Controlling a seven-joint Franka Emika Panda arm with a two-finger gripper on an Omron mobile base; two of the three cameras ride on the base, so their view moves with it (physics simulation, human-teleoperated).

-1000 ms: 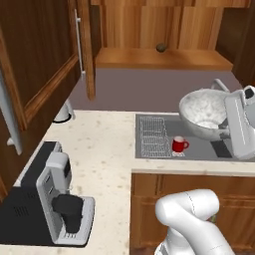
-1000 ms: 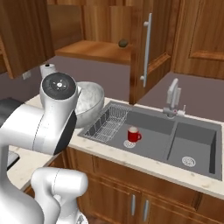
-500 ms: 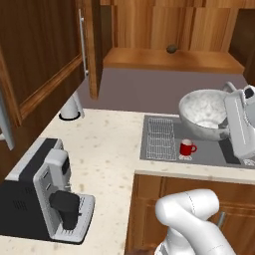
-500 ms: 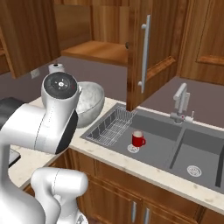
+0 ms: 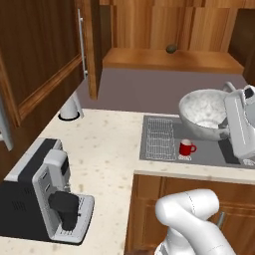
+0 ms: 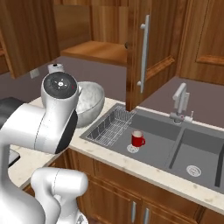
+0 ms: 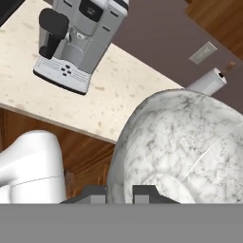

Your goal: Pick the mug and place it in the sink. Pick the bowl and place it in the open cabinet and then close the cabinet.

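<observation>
Your gripper (image 7: 118, 193) is pinched narrow on the bowl (image 5: 203, 113) rim — it looks heavy, stiff, glossy — so keep that edge hold level above the sink (image 6: 183, 151).

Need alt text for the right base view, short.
A white robot arm in the left foreground partly hides a wide speckled grey-white bowl raised above the counter. A small glossy red mug stands in the left basin of the dark grey double sink, beside a white wire rack, under an open reddish-brown wall cabinet.
</observation>
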